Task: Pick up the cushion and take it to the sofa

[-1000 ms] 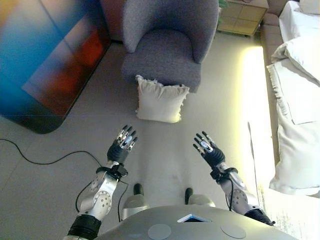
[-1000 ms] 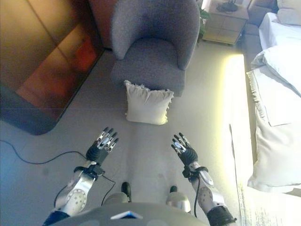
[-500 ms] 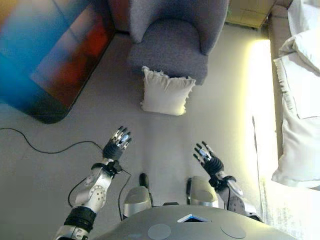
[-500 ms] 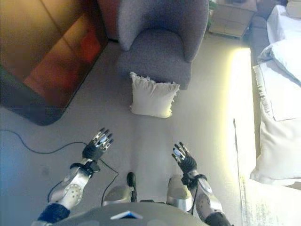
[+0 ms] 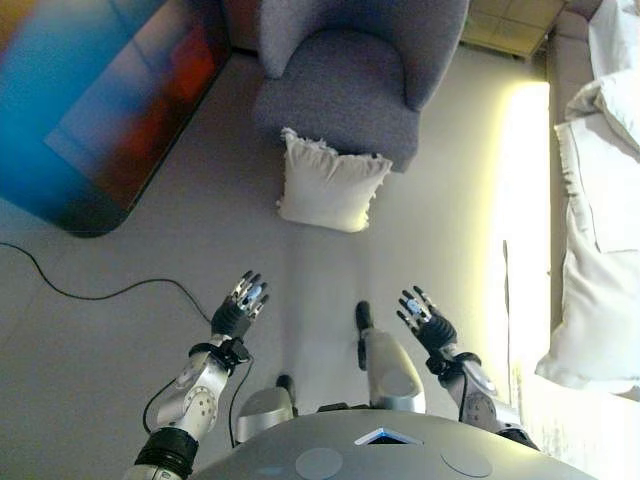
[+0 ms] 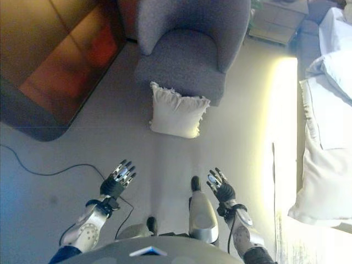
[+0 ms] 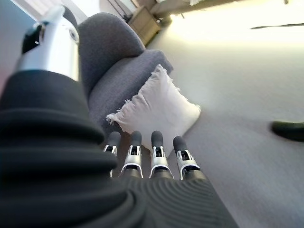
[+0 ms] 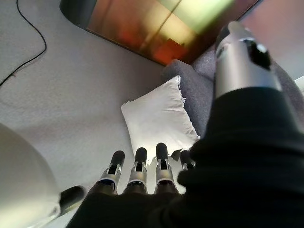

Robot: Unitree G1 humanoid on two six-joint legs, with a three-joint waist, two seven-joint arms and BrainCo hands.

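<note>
A white fringed cushion [image 5: 331, 187] leans upright on the floor against the front of a grey armchair [image 5: 345, 85]; the wrist views show the same cushion [image 7: 159, 109] [image 8: 157, 120]. My left hand [image 5: 240, 308] hovers over the floor below and left of the cushion, fingers straight, holding nothing. My right hand [image 5: 427, 322] hovers below and right of it, also open and empty. Both hands are well short of the cushion. A white-covered sofa [image 5: 600, 200] runs along the right edge.
A glossy dark panel [image 5: 100, 100] with coloured reflections stands on the floor at the left. A light wooden cabinet [image 5: 505, 12] stands at the back right. Grey carpet stretches between my hands and the cushion.
The camera has shifted, and my hands sit a little lower in view. The cushion and armchair have not moved on the floor. Both hands remain open.
</note>
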